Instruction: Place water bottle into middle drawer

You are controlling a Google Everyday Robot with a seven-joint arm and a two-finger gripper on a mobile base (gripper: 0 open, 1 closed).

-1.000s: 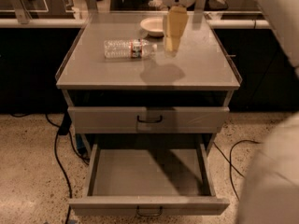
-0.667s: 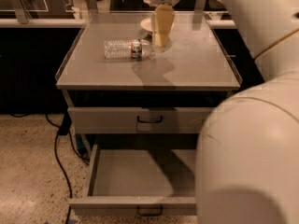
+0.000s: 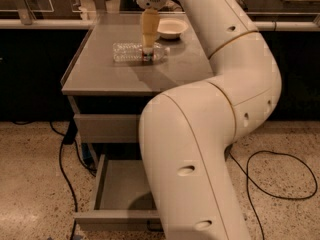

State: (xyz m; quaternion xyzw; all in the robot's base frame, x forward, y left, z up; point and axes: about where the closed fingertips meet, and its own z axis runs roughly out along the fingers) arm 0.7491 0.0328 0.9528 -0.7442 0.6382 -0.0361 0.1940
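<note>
The water bottle (image 3: 129, 52), clear with a red-and-dark label band, lies on its side on the grey cabinet top (image 3: 105, 76), neck to the right. My gripper (image 3: 148, 48) hangs at a slant from the wrist and sits right at the bottle's label end, touching or just above it. The middle drawer (image 3: 116, 190) is pulled open below, and its visible part is empty. My arm hides its right half. The closed drawer front (image 3: 106, 128) sits above it.
A shallow cream bowl (image 3: 172, 28) stands at the back of the cabinet top, just right of the gripper. My large white arm (image 3: 200, 149) fills the right front. Black cables (image 3: 64, 149) lie on the speckled floor on both sides.
The gripper has moved left and slightly down from near the bowl to the bottle's label end. The arm has swung in and now covers the cabinet's right side.
</note>
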